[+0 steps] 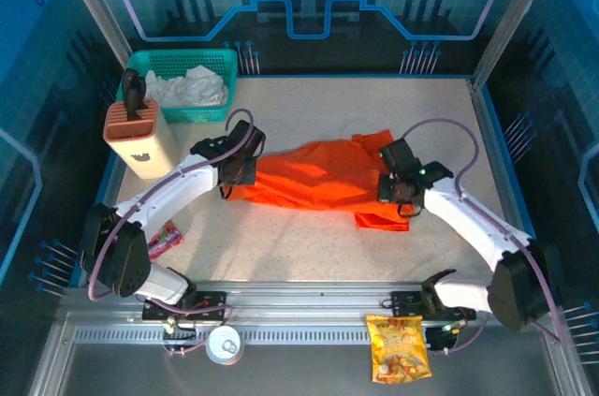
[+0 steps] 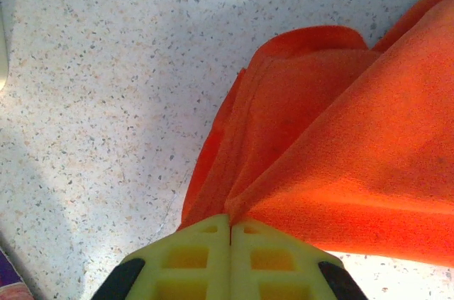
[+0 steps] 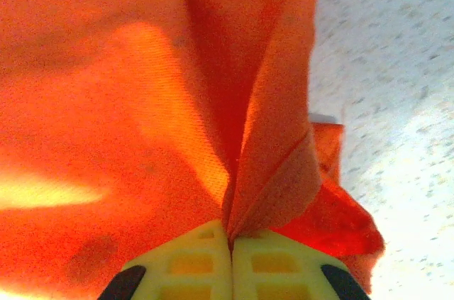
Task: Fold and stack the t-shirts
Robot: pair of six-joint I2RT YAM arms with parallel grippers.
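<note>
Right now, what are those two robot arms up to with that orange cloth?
The two arms are handling an orange t-shirt on the speckled table, as part of folding it. The left hand is pinched shut on a fold of cloth at the shirt's left end. The right hand is pinched shut on a fold at its right end. The shirt lies bunched lengthwise between them and is not yet neatly folded.
</note>
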